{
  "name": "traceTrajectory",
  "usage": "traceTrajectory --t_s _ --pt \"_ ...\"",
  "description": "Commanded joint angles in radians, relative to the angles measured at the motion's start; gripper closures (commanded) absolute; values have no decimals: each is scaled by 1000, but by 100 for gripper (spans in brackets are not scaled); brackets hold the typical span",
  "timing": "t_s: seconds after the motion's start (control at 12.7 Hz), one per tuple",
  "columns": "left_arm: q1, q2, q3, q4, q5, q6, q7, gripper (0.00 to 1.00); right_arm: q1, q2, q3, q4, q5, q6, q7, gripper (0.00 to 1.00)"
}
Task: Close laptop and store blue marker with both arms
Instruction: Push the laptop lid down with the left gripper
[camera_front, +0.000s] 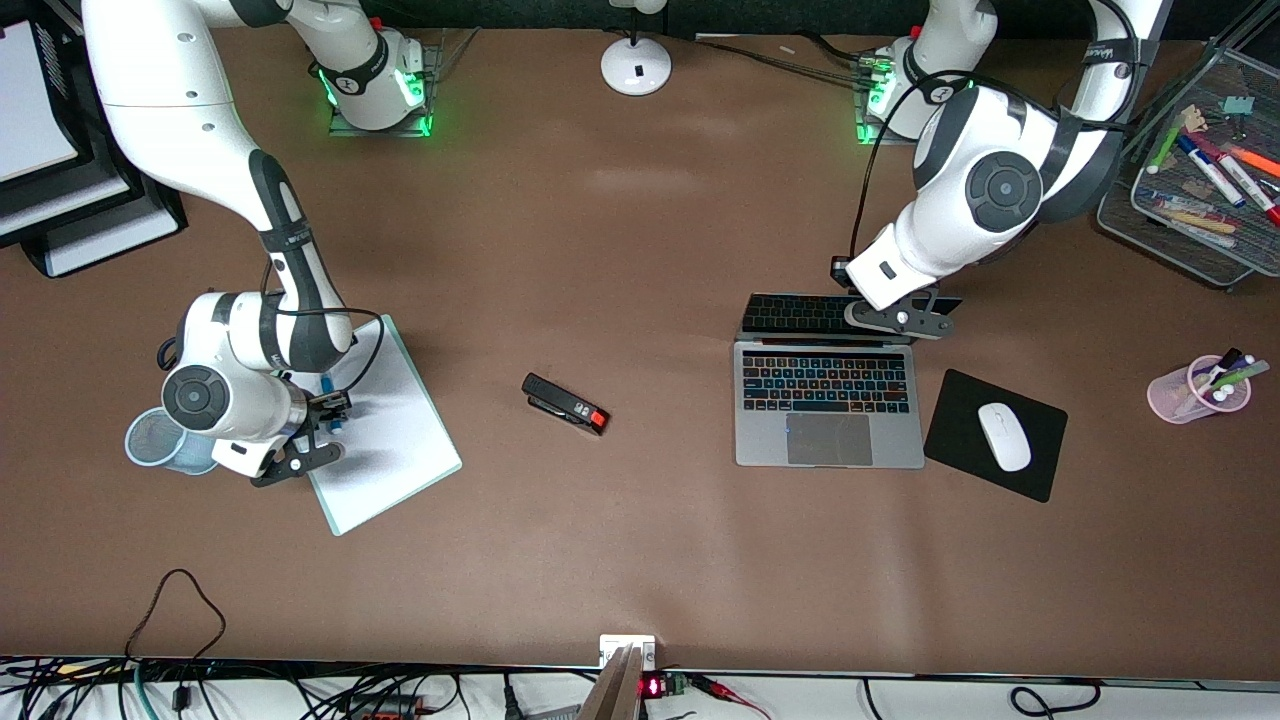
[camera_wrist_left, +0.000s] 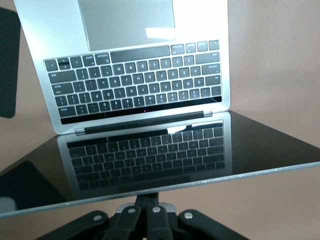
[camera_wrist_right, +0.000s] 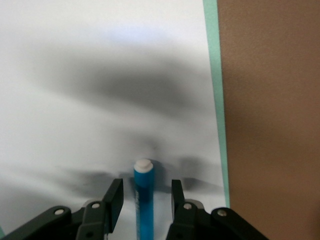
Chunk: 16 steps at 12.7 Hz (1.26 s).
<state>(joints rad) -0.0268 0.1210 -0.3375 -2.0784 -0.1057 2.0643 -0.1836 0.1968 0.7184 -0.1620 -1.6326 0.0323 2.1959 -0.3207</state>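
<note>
Two pincers: left pincer (camera_front: 905, 318) closed at laptop (camera_front: 828, 420) screen's edge; right pincer (camera_wrist_right: 145, 200) apart, straddling blue marker (camera_wrist_right: 143, 200).

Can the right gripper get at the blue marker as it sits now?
Probably yes. The right gripper is down over the clipboard, its fingers straddling the blue marker with small gaps either side, not yet clamped. Nothing lies between them.
</note>
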Motion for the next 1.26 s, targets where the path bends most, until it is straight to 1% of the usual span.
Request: traceTrajectory --t_s 0.0,0.08,0.24,0.32,0.47,0.55,0.79,1.02,1.1,1.18 --pt "5 6 -8 1 44 34 -2 100 -5 15 4 10 41 11 -26 53" --pt "5 8 -8 3 46 52 -2 100 -5 15 4 11 38 21 -26 53" --pt "5 14 -8 7 117 106 -2 100 -5 22 4 11 31 25 -28 53" --pt "5 22 -9 9 135 127 -2 100 -5 24 4 11 29 27 -29 53" --pt "5 29 -9 11 136 144 -2 100 -7 24 4 11 29 47 -38 53" --pt "5 38 -8 11 136 183 6 100 -7 22 4 13 31 48 -63 55" --pt "8 74 -8 11 136 253 10 100 -7 21 3 14 38 48 -77 55" --pt "8 124 -6 14 147 334 12 100 -8 21 3 14 40 48 -77 55" --pt "10 147 -6 23 173 350 12 100 -8 22 3 14 41 48 -75 55" --pt "10 170 -6 33 202 359 12 100 -8 22 3 14 43 48 -66 62"
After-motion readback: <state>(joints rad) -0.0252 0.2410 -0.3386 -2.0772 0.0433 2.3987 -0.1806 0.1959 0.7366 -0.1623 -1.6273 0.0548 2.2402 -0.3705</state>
